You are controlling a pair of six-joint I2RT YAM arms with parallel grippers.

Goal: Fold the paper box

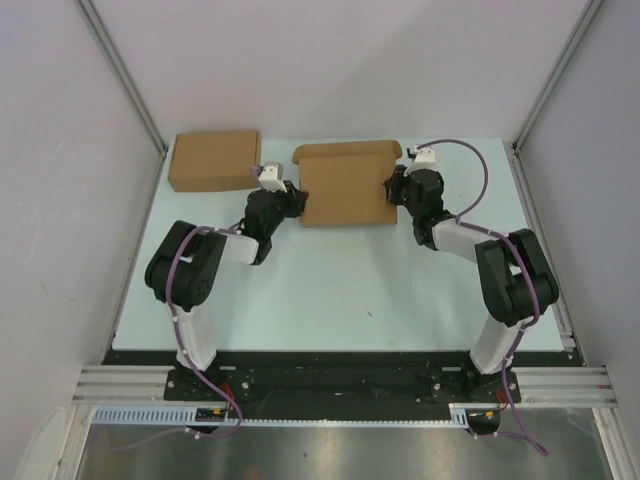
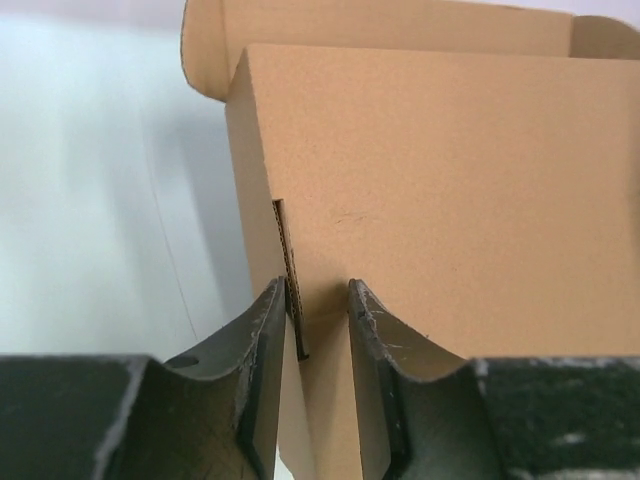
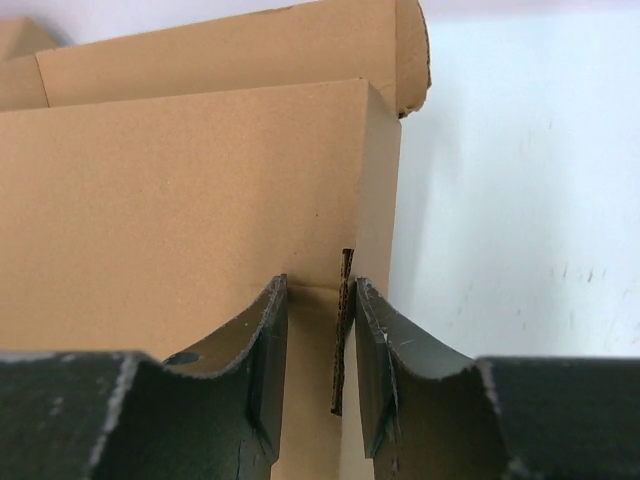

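Note:
The paper box [image 1: 345, 185] is held up over the table's far middle, partly formed, with its back flap raised along the far edge. My left gripper [image 1: 293, 197] is at its left side and my right gripper [image 1: 393, 187] at its right side. In the left wrist view the jaws [image 2: 317, 290] close round the box's [image 2: 450, 180] left side wall, and a corrugated flap edge [image 2: 291, 280] lies against the left finger. In the right wrist view the jaws [image 3: 320, 285] close round the box's [image 3: 180, 190] right side wall, with a flap edge [image 3: 345, 330] against the right finger.
A ready-made flat brown cardboard box [image 1: 214, 160] lies at the far left, just beyond the left arm. Grey walls and metal rails [image 1: 120, 70] enclose the pale table [image 1: 340, 290] on three sides. The arm bases stand at the near edge.

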